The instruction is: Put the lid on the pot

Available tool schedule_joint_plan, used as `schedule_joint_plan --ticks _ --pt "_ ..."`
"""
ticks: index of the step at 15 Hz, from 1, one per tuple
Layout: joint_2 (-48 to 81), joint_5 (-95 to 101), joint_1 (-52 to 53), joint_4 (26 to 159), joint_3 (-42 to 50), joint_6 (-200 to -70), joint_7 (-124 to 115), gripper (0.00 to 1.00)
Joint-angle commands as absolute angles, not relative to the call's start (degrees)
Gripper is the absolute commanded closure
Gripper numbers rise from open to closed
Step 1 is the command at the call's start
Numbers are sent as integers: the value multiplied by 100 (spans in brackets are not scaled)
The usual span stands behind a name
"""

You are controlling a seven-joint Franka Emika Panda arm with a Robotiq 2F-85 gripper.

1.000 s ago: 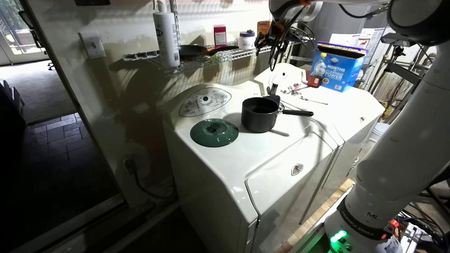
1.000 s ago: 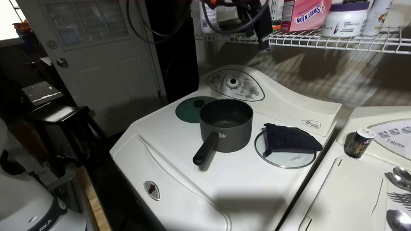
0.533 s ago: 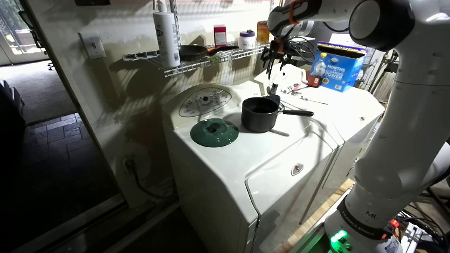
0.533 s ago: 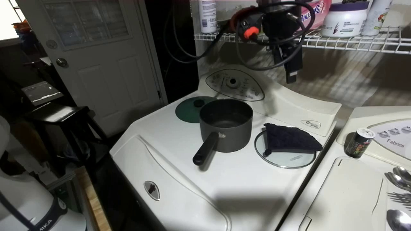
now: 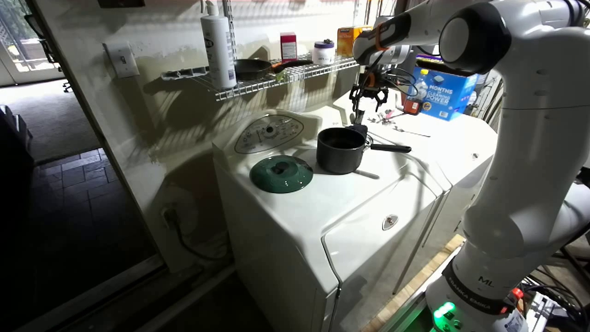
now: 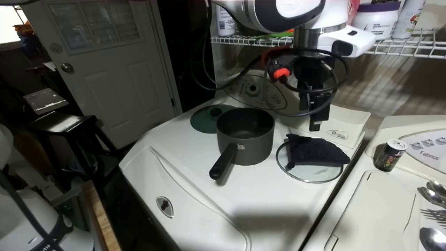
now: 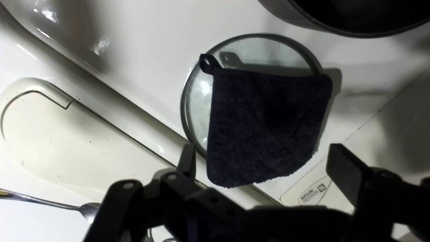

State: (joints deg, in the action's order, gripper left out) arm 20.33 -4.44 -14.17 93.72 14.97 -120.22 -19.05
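Observation:
The green lid (image 5: 282,177) lies flat, knob up, on the white machine top. It also shows in an exterior view (image 6: 203,121), partly behind the pot; it is out of the wrist view. The dark pot (image 5: 339,155) stands upright and uncovered beside it, its inside showing in an exterior view (image 6: 245,151). A clear glass lid (image 7: 265,50) with a metal rim lies on the pot's other side, partly covered by a dark cloth (image 7: 265,127). My gripper (image 7: 262,149) is open and empty, pointing down above the cloth, apart from it. It shows in both exterior views (image 5: 366,108) (image 6: 313,120).
A wire shelf (image 5: 295,71) with bottles and a pan runs along the wall behind. The raised back panel (image 6: 343,120) is close to my gripper. A black can (image 6: 390,155) and several spoons and forks (image 6: 432,240) lie on the neighbouring machine. A blue box (image 5: 445,94) stands further along.
My gripper has come down from shelf height to above the dark cloth, moving right in an exterior view. The green lid, pot, glass lid and cloth have not moved.

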Motion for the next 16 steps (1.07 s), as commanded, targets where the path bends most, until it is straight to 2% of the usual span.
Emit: schedule_joint_plan --ticks 1,8,16 --pt "2325 -582 -1543 9173 1482 -11804 -1912 0" --pt "2145 -524 -1550 9470 1471 -11965 -1778 0" --pt "2778 -419 -1443 9047 1430 -11992 -1945 0"
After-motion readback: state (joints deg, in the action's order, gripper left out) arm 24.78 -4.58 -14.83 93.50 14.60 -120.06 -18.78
